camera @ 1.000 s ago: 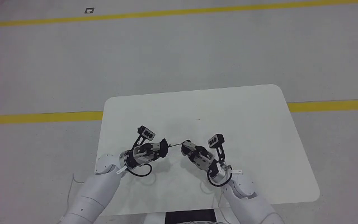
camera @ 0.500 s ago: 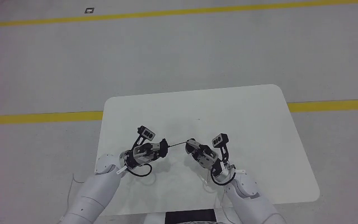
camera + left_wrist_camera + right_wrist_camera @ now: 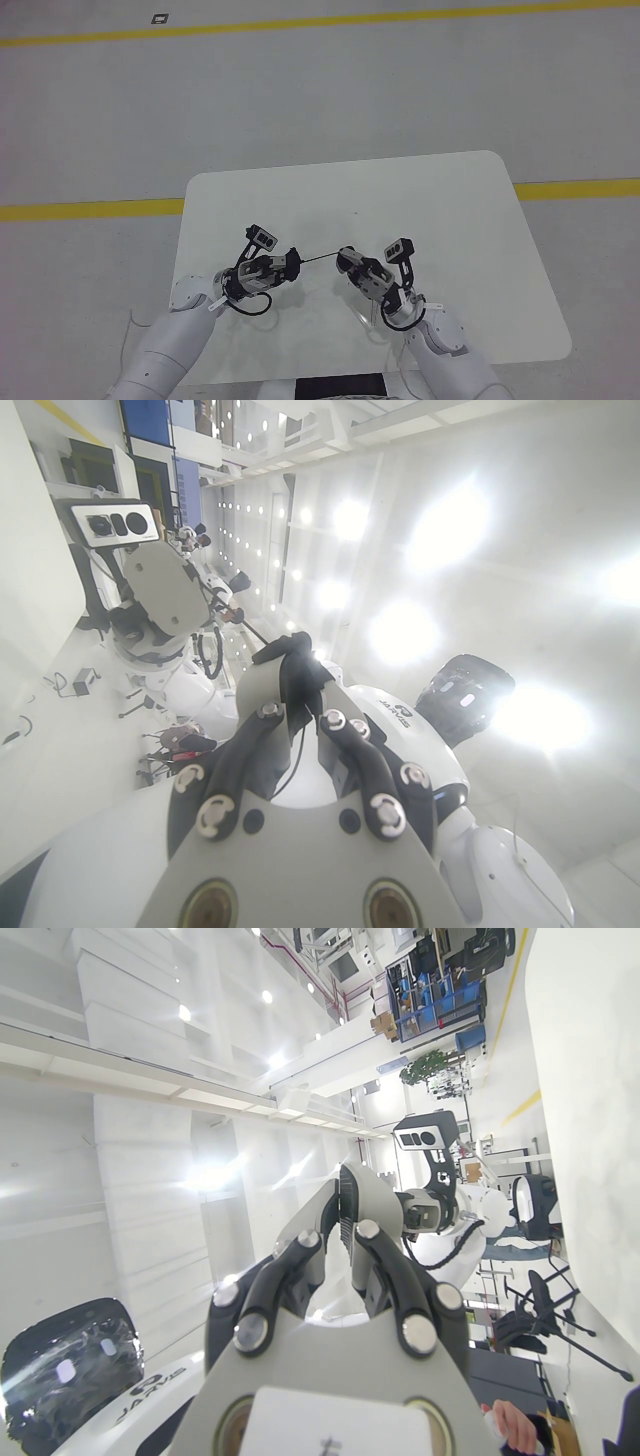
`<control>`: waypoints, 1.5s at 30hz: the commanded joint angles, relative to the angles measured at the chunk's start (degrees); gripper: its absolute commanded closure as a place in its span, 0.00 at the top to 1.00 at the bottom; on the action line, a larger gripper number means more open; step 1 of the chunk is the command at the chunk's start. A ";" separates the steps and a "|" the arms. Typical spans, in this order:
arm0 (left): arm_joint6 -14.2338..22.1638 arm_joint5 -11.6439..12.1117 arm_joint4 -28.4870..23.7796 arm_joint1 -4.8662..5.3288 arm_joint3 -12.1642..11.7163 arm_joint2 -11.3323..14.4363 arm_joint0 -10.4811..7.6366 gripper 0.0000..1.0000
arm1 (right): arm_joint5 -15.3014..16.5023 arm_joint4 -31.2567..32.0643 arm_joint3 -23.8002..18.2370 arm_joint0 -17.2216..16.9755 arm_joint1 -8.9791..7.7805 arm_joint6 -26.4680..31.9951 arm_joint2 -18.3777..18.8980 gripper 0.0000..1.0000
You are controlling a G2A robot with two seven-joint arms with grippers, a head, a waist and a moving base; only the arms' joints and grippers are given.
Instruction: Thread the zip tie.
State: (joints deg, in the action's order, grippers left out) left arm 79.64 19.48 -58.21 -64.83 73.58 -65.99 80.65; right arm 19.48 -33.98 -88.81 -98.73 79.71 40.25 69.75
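A thin black zip tie (image 3: 318,258) is stretched in the air between my two grippers, above the near middle of the white table (image 3: 450,200). My left gripper (image 3: 292,262) is shut on one end of it. In the left wrist view the black tie (image 3: 292,660) is bunched between the shut fingertips, and its strap (image 3: 255,632) runs off toward the right gripper's fingers (image 3: 165,595). My right gripper (image 3: 345,258) is shut at the strap's other end. In the right wrist view its tips (image 3: 340,1185) are pressed together and the strap is hidden between them.
The table has bare room at its far side and toward the right edge (image 3: 540,290). Yellow floor lines (image 3: 90,209) run beyond the table.
My right gripper has drawn back to the right, away from the left gripper. A longer stretch of strap now shows between them. The left arm has stayed still.
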 commanded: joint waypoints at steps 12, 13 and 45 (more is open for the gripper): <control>0.00 0.00 0.00 0.00 0.00 0.00 0.00 0.00 | 0.00 -0.08 -1.35 -1.18 0.47 0.82 2.12 0.00; 0.00 0.00 0.00 0.00 0.00 0.00 0.00 0.00 | 0.00 -0.09 -1.41 -1.25 0.52 0.90 2.25 0.00; 0.00 0.00 0.00 0.00 0.00 0.00 0.00 0.00 | 0.00 3.28 -4.54 -2.83 1.33 -0.61 8.40 1.00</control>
State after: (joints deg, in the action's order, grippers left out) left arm 79.64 19.48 -58.21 -64.83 73.58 -65.99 80.65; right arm 19.48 -30.70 -93.35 -101.57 81.04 39.64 78.15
